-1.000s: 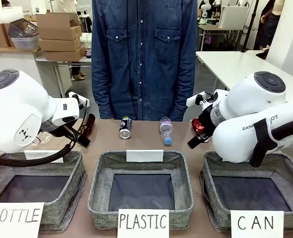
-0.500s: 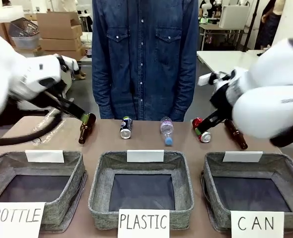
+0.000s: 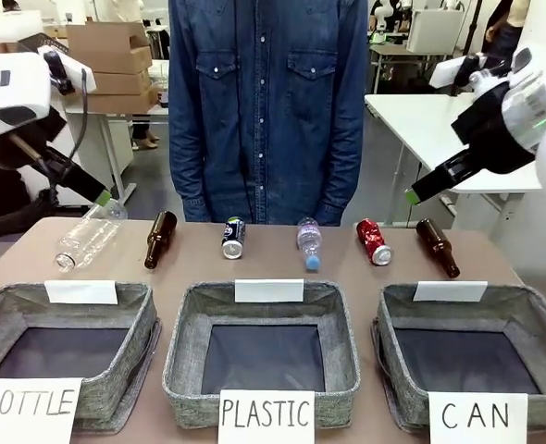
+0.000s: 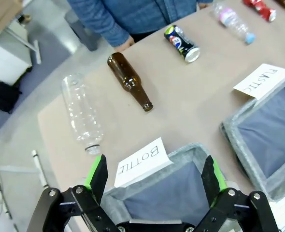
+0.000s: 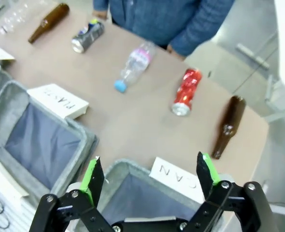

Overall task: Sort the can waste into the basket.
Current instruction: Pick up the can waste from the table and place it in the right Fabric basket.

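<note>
Hovering spread and empty, the right gripper (image 5: 147, 169) hung over the CAN basket (image 5: 121, 164), the crushed red can (image 5: 184, 92) just beyond its far rim, the dark can (image 5: 87, 36) farther off; the left gripper (image 4: 154, 166) was spread too. Neither can was binned. Bare tabletop (image 5: 133, 125) flanked the red can, a brown bottle (image 5: 227, 125) near.

A white hand-lettered card (image 3: 28, 407) on the front of the left grey fabric bin (image 3: 5, 302) reads "BOTTLE"; a like card (image 3: 266, 413) on the middle grey fabric bin (image 3: 184, 342) reads "PLASTIC"; a third card (image 3: 477, 416) on the right grey fabric basket (image 3: 543, 316) reads "CAN".
</note>
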